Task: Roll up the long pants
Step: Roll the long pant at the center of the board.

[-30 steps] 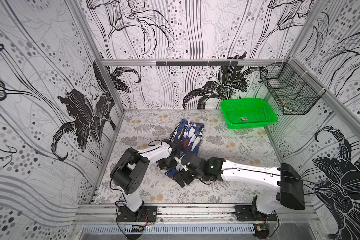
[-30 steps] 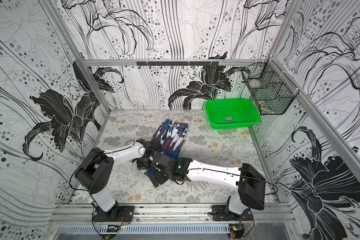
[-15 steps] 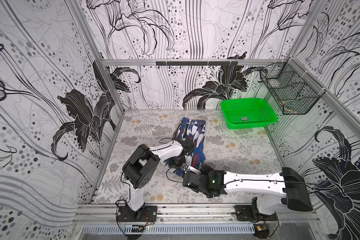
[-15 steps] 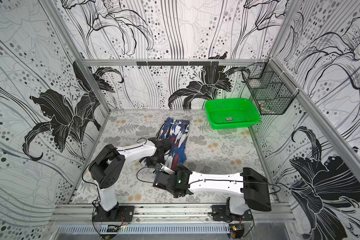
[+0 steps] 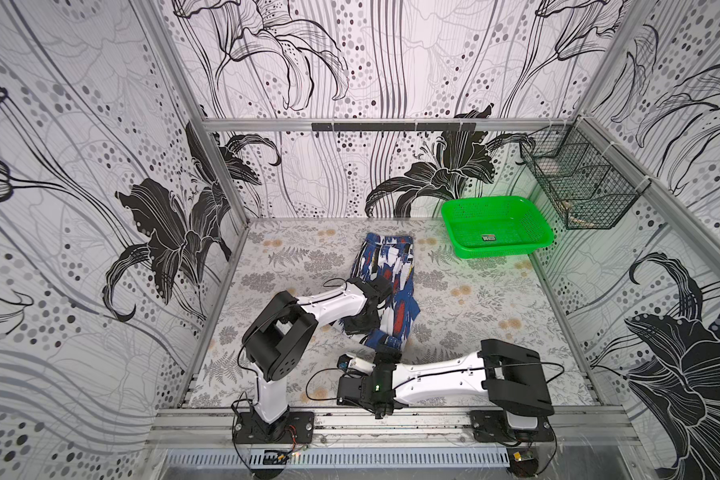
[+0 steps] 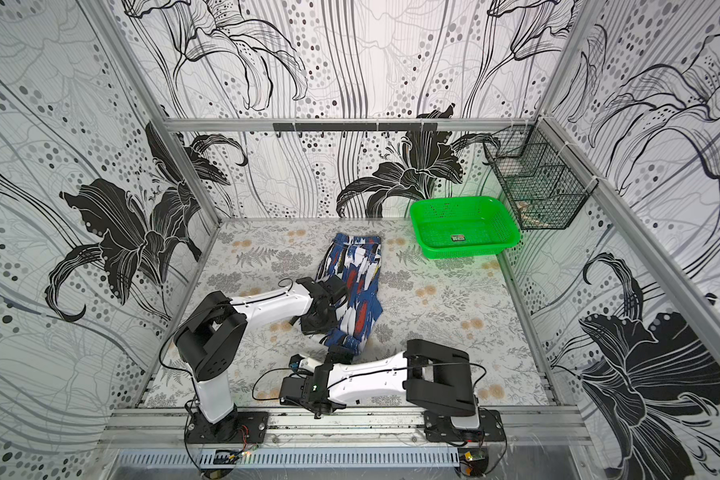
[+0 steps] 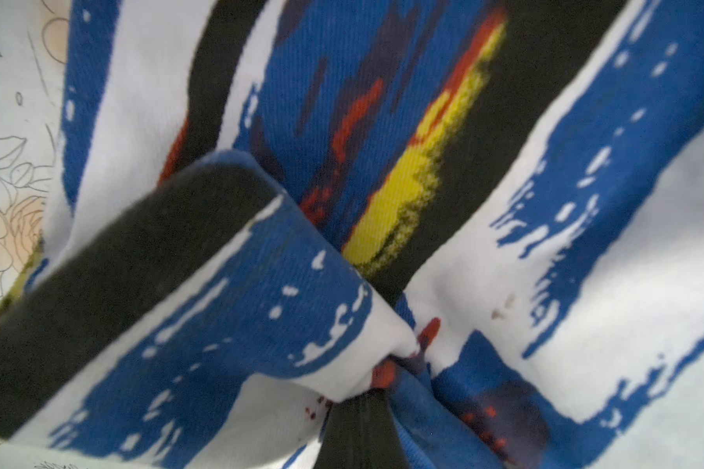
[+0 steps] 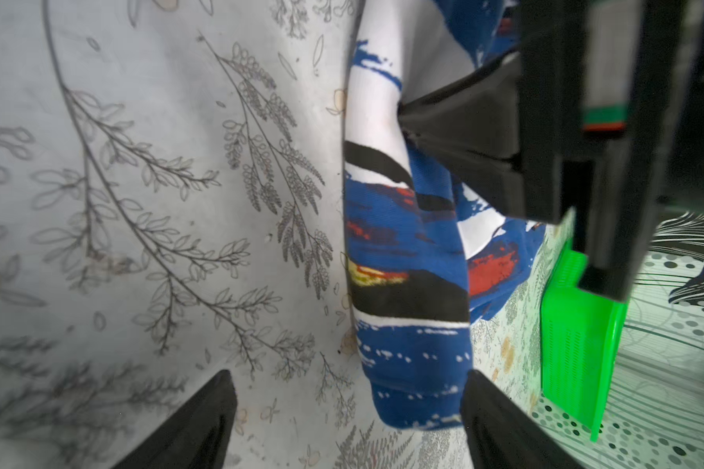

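The long pants (image 5: 389, 274) (image 6: 356, 278), printed in blue, white and black with red and yellow spots, lie folded into a narrow strip on the table's middle. My left gripper (image 5: 360, 323) (image 6: 320, 321) is shut on a bunch of their fabric (image 7: 383, 227) along the left edge, near the front end. The same pinch shows in the right wrist view, left gripper (image 8: 444, 134). My right gripper (image 5: 387, 354) (image 8: 347, 379) stands open at the near hem (image 8: 417, 385). The hem lies between its fingers (image 8: 500, 426), close to one of them.
A green basket (image 5: 458, 216) (image 8: 574, 345) sits at the back right of the floral table cover (image 5: 474, 299). A black wire basket (image 5: 578, 187) hangs on the right wall. The metal front rail (image 5: 391, 424) lies just behind the right wrist.
The right arm has drawn back toward the front rail and turned its gripper to the near hem, jaws slightly narrower. The left arm swung right and the pants' near part straightened.
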`<state>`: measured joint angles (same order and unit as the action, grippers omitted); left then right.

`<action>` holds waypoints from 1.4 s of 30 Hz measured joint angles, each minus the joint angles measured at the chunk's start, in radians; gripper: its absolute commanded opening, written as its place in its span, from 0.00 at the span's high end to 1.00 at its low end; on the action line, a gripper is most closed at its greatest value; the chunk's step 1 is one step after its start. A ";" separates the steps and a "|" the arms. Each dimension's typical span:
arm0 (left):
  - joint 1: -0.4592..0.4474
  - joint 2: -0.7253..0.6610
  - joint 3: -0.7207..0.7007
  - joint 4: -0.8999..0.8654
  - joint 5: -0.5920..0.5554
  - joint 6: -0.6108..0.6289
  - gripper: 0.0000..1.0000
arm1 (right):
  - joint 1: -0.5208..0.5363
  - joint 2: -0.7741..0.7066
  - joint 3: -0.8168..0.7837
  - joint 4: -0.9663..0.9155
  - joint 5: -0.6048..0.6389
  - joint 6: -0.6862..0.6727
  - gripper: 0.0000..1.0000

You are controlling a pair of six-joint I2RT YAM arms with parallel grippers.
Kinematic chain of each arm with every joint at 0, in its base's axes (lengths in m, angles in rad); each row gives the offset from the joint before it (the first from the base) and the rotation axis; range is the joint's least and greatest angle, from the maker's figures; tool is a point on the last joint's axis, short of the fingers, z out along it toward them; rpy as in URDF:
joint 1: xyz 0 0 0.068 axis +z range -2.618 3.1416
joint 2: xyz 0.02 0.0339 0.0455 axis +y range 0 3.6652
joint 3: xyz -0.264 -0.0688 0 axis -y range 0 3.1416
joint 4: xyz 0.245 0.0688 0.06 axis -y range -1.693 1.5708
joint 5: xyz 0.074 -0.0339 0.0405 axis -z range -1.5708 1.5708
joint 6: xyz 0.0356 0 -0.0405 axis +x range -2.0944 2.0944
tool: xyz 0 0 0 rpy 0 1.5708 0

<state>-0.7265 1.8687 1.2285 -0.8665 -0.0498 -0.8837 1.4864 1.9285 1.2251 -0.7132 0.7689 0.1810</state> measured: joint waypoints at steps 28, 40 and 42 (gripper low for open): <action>0.027 -0.058 -0.065 0.127 0.036 0.014 1.00 | -0.148 0.272 0.173 0.020 0.262 -0.006 0.59; 0.048 -0.117 -0.088 0.143 0.047 0.021 1.00 | -0.195 0.196 0.089 0.108 0.124 -0.045 0.93; 0.056 -0.142 -0.087 0.126 0.031 0.022 1.00 | -0.206 0.180 0.087 0.111 0.086 -0.055 1.00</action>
<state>-0.6708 1.7264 1.1419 -0.7406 -0.0189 -0.8616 1.2808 2.1090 1.3121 -0.6018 0.8551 0.1261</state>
